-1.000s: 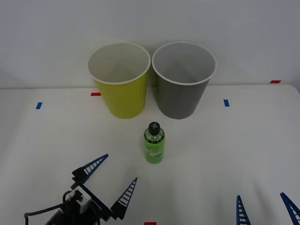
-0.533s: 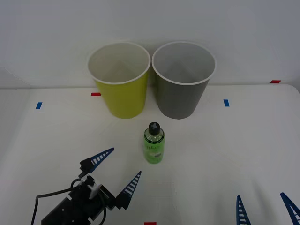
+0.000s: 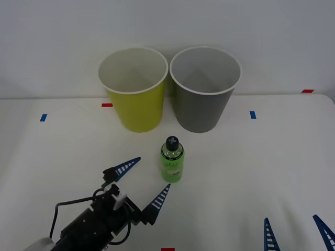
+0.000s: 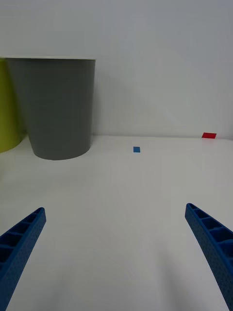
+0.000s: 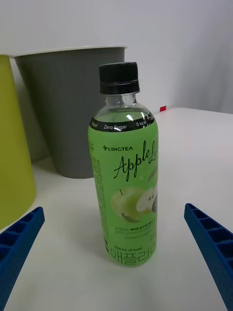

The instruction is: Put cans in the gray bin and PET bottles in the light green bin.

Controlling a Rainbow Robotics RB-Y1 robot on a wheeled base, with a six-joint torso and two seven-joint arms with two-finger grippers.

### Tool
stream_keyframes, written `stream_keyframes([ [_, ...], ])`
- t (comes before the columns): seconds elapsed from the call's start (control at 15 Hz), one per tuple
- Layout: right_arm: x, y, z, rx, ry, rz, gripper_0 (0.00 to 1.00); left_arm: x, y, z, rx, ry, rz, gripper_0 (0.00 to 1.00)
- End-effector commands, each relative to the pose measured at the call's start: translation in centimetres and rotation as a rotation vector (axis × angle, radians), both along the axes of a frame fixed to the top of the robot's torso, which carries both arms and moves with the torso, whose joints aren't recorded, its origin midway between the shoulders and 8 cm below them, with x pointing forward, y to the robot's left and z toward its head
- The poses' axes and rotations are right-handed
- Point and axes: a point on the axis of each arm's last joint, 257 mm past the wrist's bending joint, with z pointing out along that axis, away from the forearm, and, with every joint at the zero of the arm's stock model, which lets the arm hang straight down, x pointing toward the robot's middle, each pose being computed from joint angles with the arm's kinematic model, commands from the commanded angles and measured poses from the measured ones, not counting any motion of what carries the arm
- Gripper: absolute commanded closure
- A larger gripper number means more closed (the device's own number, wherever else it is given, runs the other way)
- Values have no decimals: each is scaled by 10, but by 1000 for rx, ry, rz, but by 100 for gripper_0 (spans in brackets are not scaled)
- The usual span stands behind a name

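Bottle (image 3: 171, 160) stands upright before two bins as left gripper (image 3: 142, 183), fingers wide, faces it; right gripper (image 3: 298, 232) open.

I see the PET bottle (image 5: 125, 170) as clear glossy plastic with a shiny green label; behind it the gray bin (image 3: 204, 104) and light green bin (image 3: 135, 104) look smooth matt plastic on the matt white table (image 3: 261, 172).

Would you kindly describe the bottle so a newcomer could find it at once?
Two bins stand side by side at the table's far edge, the light green bin and the gray bin. The bottle stands upright just before them, a little shorter, with a green label and black cap.
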Motion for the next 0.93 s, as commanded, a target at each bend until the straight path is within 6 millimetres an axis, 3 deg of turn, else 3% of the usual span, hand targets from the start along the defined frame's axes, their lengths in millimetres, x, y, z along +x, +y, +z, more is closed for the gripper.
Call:
stream_keyframes([
  [0.07,0,0,0,0,0,0,0,8,-18,1,-21,3,-15,0],
  [0.53,0,0,0,0,0,0,0,34,-59,10,-57,28,-4,0],
  [0.93,0,0,0,0,0,0,0,47,-81,22,-71,41,-3,0],
])
